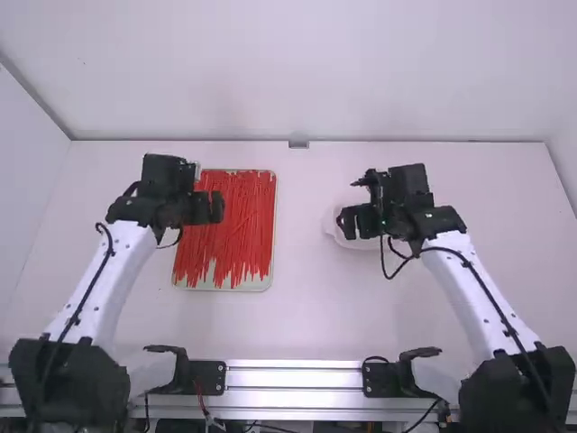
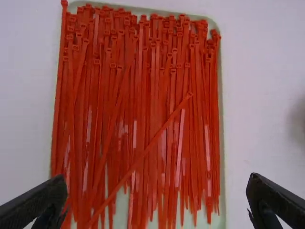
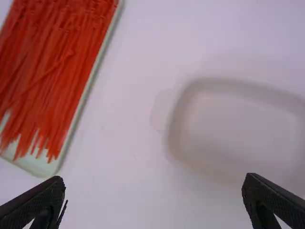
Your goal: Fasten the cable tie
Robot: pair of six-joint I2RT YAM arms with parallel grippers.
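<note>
Bare table (image 1: 302, 271) separates the tray (image 1: 224, 287), heaped with cable ties (image 1: 230, 225), from the white dish (image 3: 176, 133).

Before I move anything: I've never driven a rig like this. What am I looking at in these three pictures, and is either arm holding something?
You have two white robot arms, the left arm and the right arm, each ending in a black two-finger pincer. The high view looks down on the white table from behind their bases. The other two pictures come from cameras on the wrists, so the black tips at the bottom edge belong to that arm itself. On the table lie a pale tray heaped with red cable ties and a shallow white tub. The left pincer hangs over the ties, the right pincer over the tub. Both are open and hold nothing.
</note>
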